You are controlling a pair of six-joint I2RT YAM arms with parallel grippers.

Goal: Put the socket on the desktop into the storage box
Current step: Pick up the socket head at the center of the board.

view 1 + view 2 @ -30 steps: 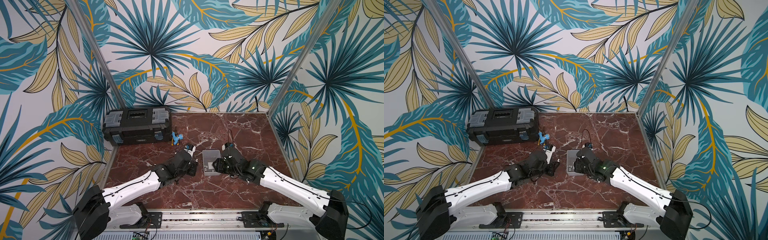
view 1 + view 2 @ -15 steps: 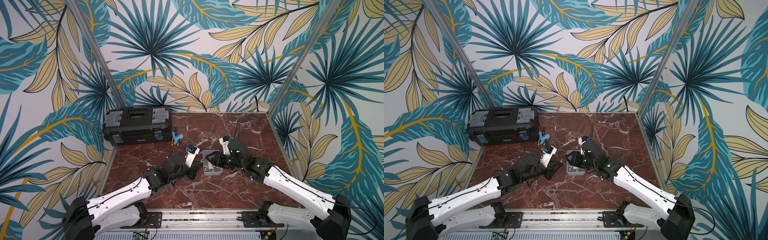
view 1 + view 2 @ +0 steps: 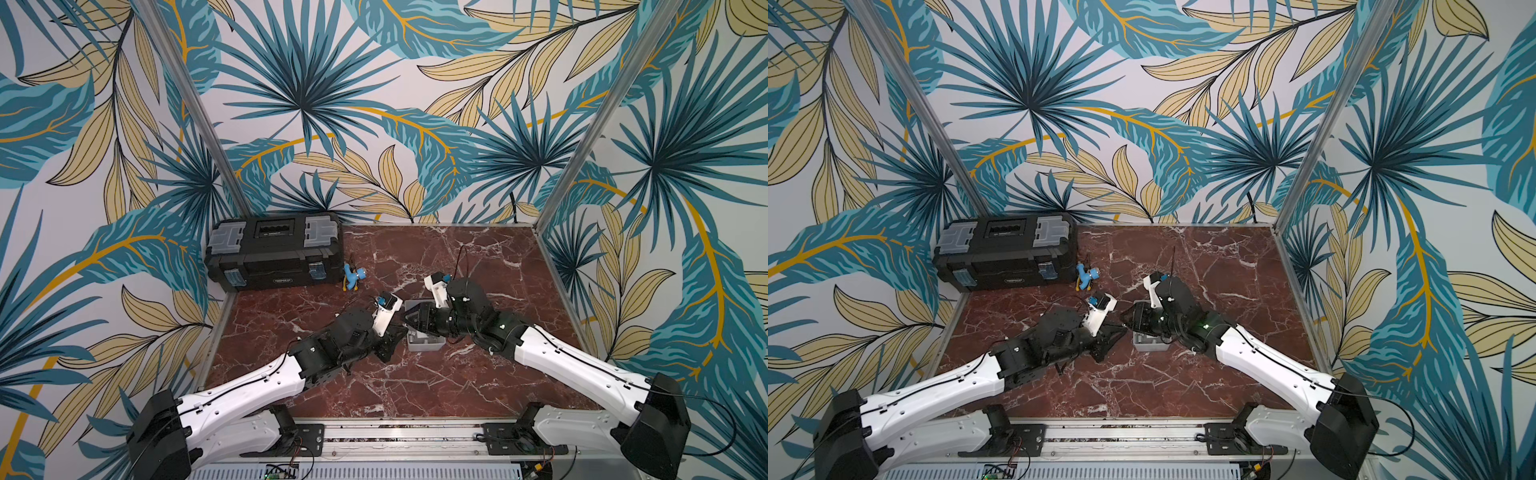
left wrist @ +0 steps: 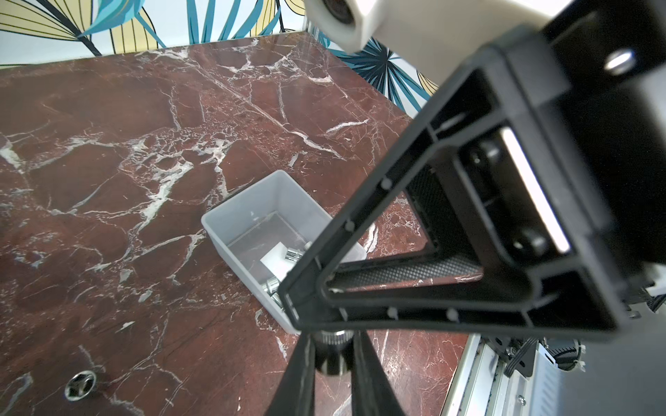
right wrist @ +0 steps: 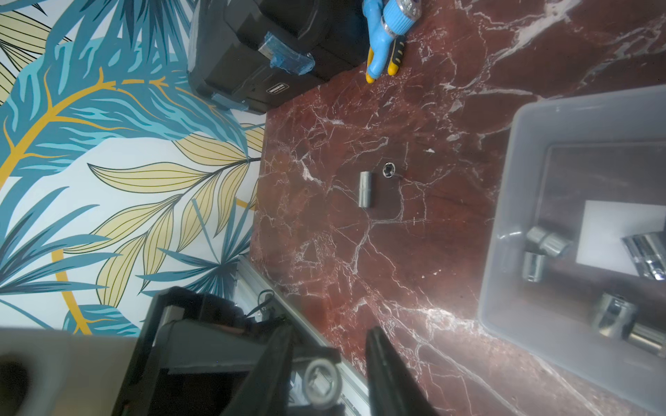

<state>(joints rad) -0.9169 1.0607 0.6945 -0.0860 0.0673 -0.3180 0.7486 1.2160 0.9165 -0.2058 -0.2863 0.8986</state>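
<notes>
Silver socket (image 4: 331, 356) squeezed tight in left gripper (image 4: 331, 342), just beside a corner of the storage box (image 4: 248, 201) | right gripper (image 5: 329, 329) fingers spread either side of it, gaps showing | shiny sockets (image 5: 547, 241) lie in the box | lying socket (image 5: 365, 189) and standing socket (image 5: 389, 170) sit on desktop (image 5: 360, 270)

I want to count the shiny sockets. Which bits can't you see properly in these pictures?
Left wrist view: the right gripper covers one end of the storage box, so its sockets cannot be counted.
Right wrist view: the picture edge cuts the box off.
Both top views: the right gripper covers most of the box.
Held socket, left wrist view: one end hides behind the right gripper.
</notes>
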